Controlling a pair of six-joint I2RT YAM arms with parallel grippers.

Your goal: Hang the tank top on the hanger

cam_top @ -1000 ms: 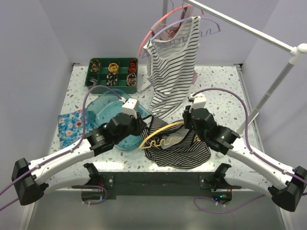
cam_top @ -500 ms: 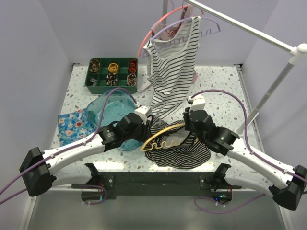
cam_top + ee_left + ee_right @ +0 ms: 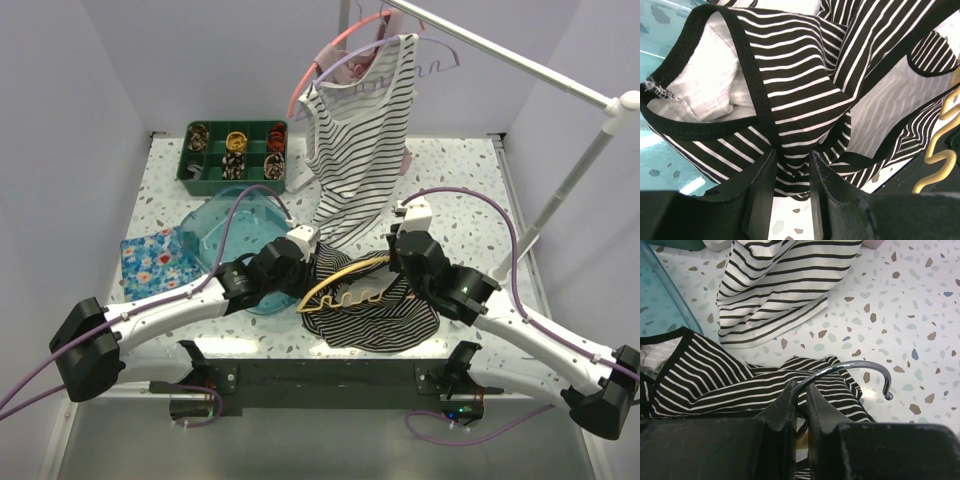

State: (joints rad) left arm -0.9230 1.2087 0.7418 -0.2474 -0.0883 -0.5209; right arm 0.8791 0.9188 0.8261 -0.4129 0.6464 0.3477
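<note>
Fabric of the tank top (image 3: 380, 318), heaped just right of the teal tub (image 3: 215, 222), sits between the fingers of the left gripper (image 3: 791, 167), which are closing on a black-edged fold. A second ago that gripper hung over the tub; now it reaches past the tub's right rim. Farther right of the tub, the right gripper (image 3: 800, 392) squeezes the hanger (image 3: 332, 280) below its metal hook (image 3: 850, 367). The hanger lies on the tank top, shifted slightly rightward.

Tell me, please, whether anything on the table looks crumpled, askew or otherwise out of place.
The tank top lies crumpled at the table's near edge, with the hanger resting slantwise on it.
</note>
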